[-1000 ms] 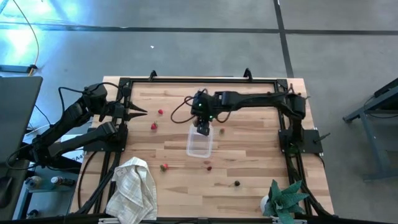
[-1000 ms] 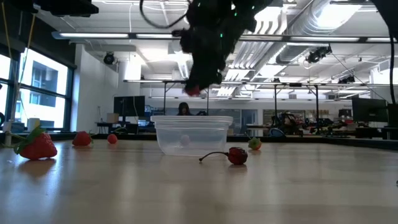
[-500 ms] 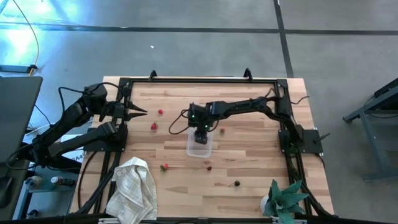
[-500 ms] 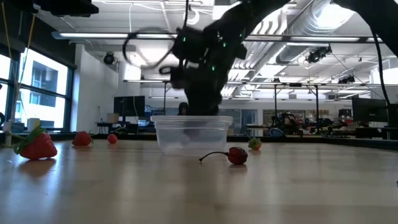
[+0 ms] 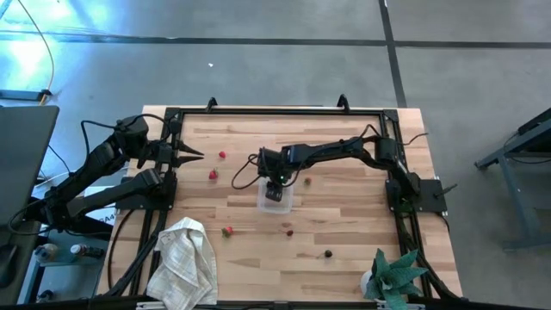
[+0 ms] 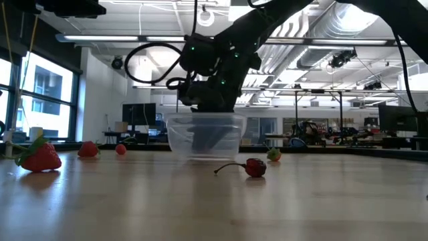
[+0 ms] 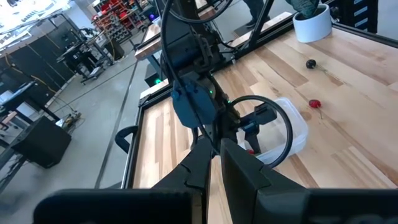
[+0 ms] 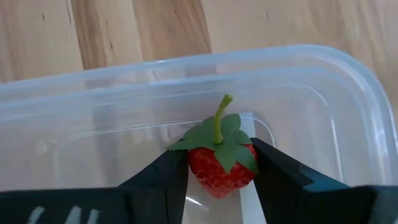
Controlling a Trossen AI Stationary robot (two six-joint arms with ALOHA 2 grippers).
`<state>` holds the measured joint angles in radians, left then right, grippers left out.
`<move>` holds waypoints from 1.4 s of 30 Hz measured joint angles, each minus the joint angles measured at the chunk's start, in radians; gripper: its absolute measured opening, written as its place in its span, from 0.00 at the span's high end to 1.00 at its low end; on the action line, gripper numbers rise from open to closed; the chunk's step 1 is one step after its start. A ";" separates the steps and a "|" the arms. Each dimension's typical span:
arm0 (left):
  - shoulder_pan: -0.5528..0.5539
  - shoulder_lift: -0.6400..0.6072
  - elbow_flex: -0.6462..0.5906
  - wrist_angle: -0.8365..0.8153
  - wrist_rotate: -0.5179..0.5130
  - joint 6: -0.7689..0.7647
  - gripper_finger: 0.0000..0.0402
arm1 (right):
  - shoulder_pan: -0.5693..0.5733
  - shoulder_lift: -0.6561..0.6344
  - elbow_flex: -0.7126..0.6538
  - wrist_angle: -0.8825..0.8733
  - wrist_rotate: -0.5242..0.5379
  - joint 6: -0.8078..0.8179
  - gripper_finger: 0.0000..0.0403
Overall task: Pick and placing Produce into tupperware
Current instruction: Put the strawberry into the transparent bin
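The clear tupperware point(image 5: 275, 205) stands on the wooden table near its middle. My right gripper point(image 5: 275, 189) reaches down into it, shut on a red strawberry point(image 8: 217, 168) with green leaves and a stalk. Whether the berry touches the container floor cannot be told. More produce lies loose on the table: strawberries point(image 5: 222, 156) point(image 5: 213, 174) point(image 5: 228, 231), a red cherry point(image 6: 255, 167) in front of the container, and a dark piece point(image 5: 328, 254). My left gripper point(image 5: 196, 155) waits shut at the far left, above the table. My right gripper pinches the strawberry's two opposite sides point(image 8: 196, 167) between its two fingers point(image 8: 273, 177), just under the leaves. The fingers come steeply from above, slanting in from the table's right. The berry sits upright inside the tupperware walls, stalk pointing up.
A crumpled white towel point(image 5: 183, 258) lies at the near left corner. A teal leafy plant in a white pot point(image 5: 392, 277) stands at the near right corner. A dark frame point(image 5: 258, 110) runs round the table's edges.
My right gripper has come down from above the tupperware into it, carrying the strawberry with it. The fingers stay shut on the berry.
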<state>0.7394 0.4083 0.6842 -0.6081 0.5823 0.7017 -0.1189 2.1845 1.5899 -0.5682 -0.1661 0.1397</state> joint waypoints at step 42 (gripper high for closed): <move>0.000 0.000 0.000 0.000 0.000 0.000 0.93 | 0.024 0.000 0.001 -0.051 0.178 0.028 0.56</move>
<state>0.7393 0.4082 0.6842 -0.6079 0.5823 0.7017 -0.0948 2.1845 1.5913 -0.6193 0.0117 0.1680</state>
